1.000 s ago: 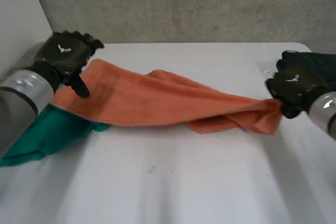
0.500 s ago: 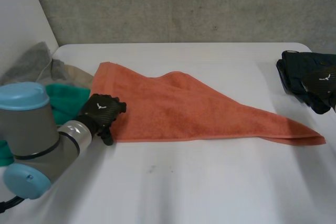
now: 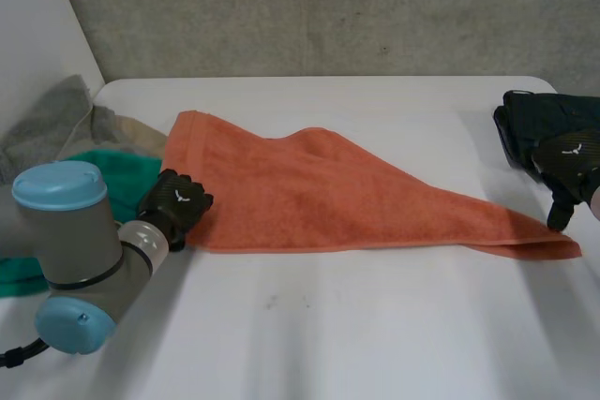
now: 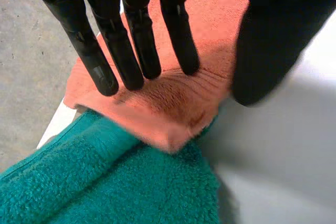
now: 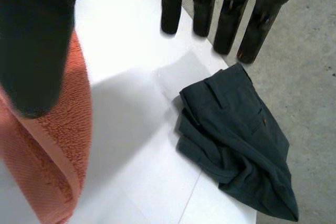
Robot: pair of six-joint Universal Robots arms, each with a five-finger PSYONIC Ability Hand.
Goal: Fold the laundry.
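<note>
Left hand [image 3: 176, 201] and right hand [image 3: 567, 158], fingers straight and empty, flank the laid-out orange terry towel [image 3: 319, 189]; folding likely needs corners regrasped.

White desk [image 3: 309, 334], rounded far corners. Grey concrete wall [image 3: 328, 7] at 12 o'clock. White panel [image 3: 37, 35] at 10 o'clock. Even light.

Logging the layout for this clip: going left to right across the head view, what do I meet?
Green towel → left hand → orange towel → right hand.
</note>
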